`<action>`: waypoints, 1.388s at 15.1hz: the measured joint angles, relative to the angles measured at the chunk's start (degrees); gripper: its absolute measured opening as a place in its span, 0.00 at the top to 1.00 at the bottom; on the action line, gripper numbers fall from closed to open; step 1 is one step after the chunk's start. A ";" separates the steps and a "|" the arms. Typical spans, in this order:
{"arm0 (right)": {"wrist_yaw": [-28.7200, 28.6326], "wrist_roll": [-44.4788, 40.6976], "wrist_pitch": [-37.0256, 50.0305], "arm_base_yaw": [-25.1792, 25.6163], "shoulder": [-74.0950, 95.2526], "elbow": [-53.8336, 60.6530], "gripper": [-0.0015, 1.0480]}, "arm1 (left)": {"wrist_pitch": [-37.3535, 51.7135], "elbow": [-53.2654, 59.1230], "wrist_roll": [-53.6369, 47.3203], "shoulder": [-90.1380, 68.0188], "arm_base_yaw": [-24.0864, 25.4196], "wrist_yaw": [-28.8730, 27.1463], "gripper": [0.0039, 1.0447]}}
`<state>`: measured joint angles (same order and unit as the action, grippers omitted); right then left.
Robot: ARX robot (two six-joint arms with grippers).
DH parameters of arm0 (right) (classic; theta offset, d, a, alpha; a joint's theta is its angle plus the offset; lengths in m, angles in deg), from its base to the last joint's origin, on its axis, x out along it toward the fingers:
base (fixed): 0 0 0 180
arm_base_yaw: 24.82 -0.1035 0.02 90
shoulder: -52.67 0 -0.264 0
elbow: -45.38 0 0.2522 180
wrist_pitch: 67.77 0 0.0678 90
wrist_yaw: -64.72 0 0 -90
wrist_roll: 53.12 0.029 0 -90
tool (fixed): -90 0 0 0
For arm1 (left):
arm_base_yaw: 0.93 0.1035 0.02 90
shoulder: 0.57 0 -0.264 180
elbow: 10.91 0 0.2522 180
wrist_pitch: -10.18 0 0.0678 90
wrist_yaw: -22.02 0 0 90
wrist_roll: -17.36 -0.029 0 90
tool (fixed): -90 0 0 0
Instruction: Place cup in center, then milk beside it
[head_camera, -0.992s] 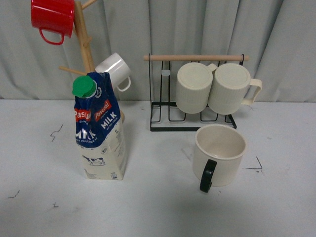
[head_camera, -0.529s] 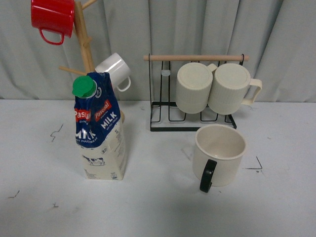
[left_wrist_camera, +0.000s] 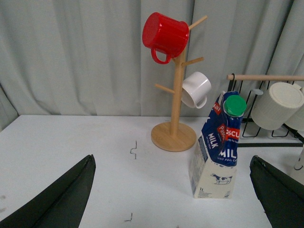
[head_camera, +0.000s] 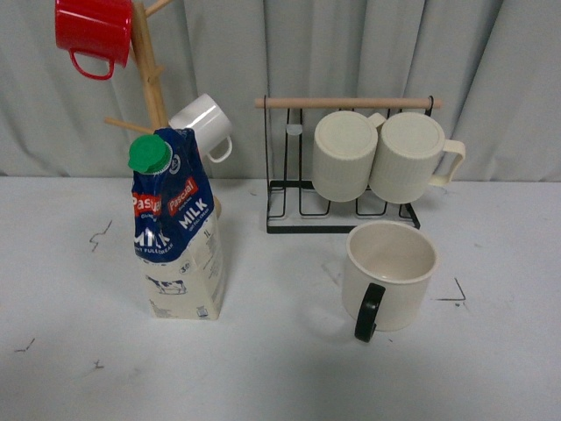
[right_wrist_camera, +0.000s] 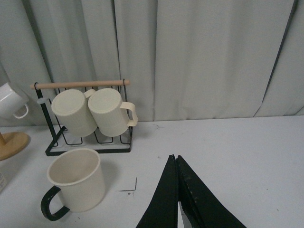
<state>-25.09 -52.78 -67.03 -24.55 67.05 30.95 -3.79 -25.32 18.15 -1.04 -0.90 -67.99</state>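
Cup step not begun: the wide cream mug with black loop handle (head_camera: pixel 390 274) sits at four o'clock from the white table (head_camera: pixel 280 377) centre, the green-capped milk carton (head_camera: pixel 180 237) at eight. Left claw (left_wrist_camera: pixel 171 159) gapes empty; right claw (right_wrist_camera: pixel 175 164), pinched closed on nothing, must open for the mug.

Changes recorded in the front view: none visible. The milk (head_camera: pixel 180 232) and the cup (head_camera: pixel 390 274) occupy the same spots on the counter (head_camera: pixel 280 377) as in both earlier pictures, with no shift or tilt. The wrist views have no earlier pictures for comparison.
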 joint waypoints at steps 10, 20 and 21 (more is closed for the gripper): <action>-0.13 -0.15 -14.75 0.00 -14.12 0.00 0.81 | -0.02 0.00 -0.02 0.00 0.00 0.02 0.06; -0.13 -0.15 -14.71 0.00 -14.12 0.00 0.06 | 23.58 -8.41 -0.87 -50.42 -11.41 1.68 0.06; -0.13 -0.15 -14.71 0.00 -14.12 0.00 0.06 | 27.19 -10.25 -0.85 -57.66 -12.96 1.36 0.06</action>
<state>-25.23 -52.94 -81.74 -24.55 52.93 30.95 23.40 -35.57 17.30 -58.70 -13.86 -66.63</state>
